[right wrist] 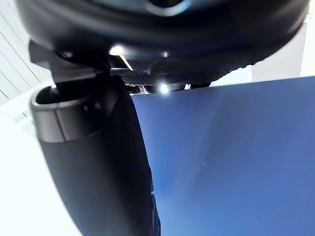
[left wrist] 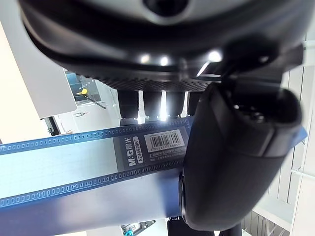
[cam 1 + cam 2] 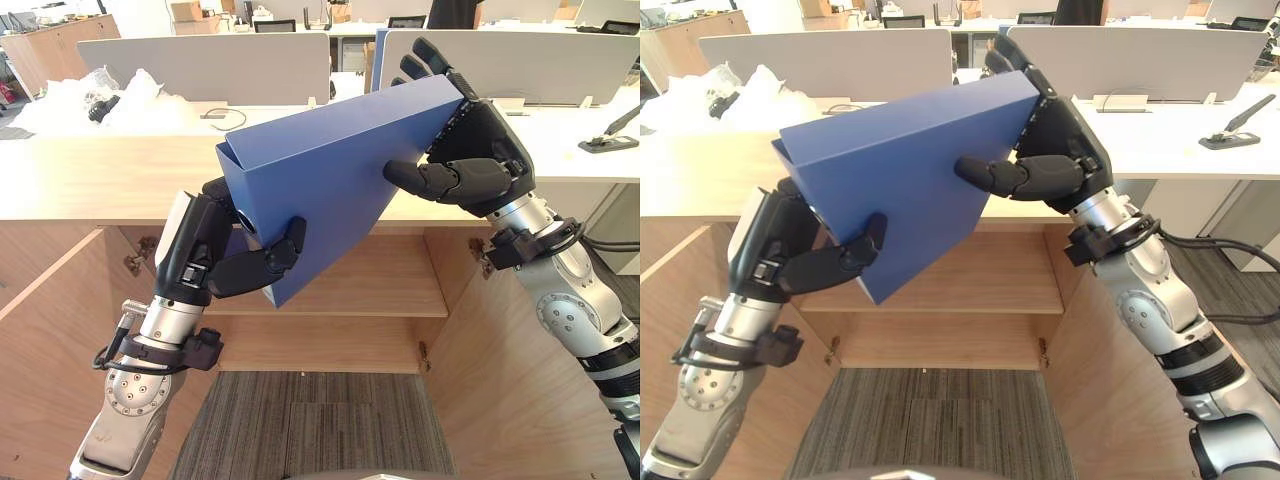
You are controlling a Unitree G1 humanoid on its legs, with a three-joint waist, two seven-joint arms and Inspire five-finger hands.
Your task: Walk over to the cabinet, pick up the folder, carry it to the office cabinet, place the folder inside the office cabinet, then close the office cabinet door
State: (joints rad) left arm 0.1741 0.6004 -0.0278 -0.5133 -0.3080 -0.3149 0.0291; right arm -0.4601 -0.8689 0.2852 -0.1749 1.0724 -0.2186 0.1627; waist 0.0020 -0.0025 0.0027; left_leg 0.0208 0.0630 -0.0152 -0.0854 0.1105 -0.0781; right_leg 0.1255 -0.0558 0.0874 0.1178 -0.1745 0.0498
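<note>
One long pale wooden counter (image 3: 100, 180) spans the left and middle of the scene, and under it stands the office cabinet (image 3: 330, 345) of the same wood, open at the front, with a single shelf (image 3: 400, 290) dividing it into an upper and a lower compartment. Its left door (image 3: 50, 330) and right door (image 3: 500, 370) both swing out wide toward the camera, and grey striped carpet (image 3: 310, 420) covers the floor between them. Grey partition screens (image 3: 230, 65) run along the far edge of the counter. The blue folder (image 3: 330, 170), a boxy file with one end open, hangs in the air in front of the counter's edge and the upper compartment, carried by both hands and tilted so that its right end sits higher than its left; whether its low corner touches the shelf cannot be told. The right hand (image 3: 480, 150) clamps the raised end, fingers reaching up behind the top edge and thumb (image 1: 93, 172) pressed on the front face. The left hand (image 3: 215, 255) grips the low end from beneath, its thumb (image 2: 236, 162) wrapped across the narrow labelled spine. Crumpled clear plastic wrap (image 3: 130, 100) lies on the counter at far left, and a small black desk tool (image 3: 610, 140) sits at far right.
</note>
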